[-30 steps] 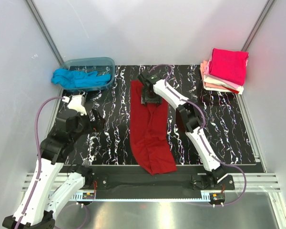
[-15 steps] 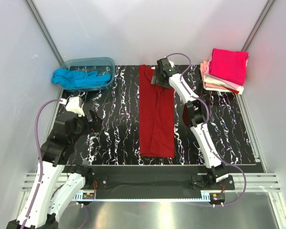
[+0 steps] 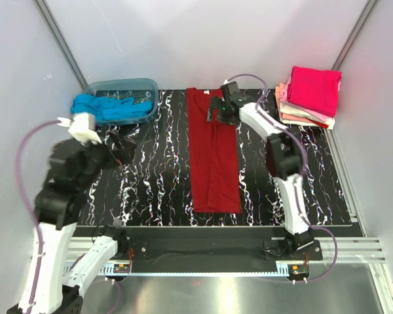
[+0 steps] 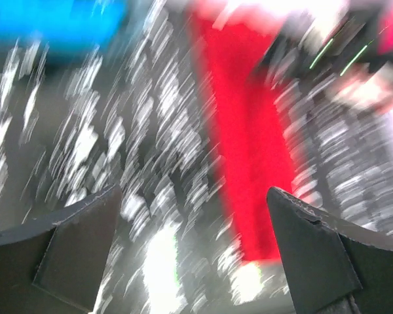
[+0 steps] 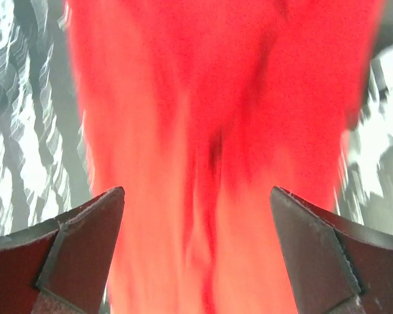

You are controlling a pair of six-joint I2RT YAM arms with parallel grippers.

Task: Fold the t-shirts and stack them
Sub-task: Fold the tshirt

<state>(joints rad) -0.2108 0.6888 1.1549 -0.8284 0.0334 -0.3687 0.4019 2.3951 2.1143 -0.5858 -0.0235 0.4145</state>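
Two wide lanes of bare black marbled table (image 3: 157, 176) flank the dark red shirt (image 3: 214, 157). It lies as a long folded strip down the middle, far end at the back edge, near end just short of the front. Right gripper (image 3: 217, 110) is over that far end, fingers spread, pinching nothing. Left gripper (image 3: 121, 149) hangs spread on the left. Back-left, the tub (image 3: 147, 85) holds a turquoise shirt (image 3: 108, 108) spilling over its left rim. Back-right sits the folded stack (image 3: 311, 91), magenta on top.

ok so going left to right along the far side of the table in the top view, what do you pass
plastic tub with the turquoise t-shirt spilling out of it → dark red t-shirt laid out long → stack of folded t-shirts
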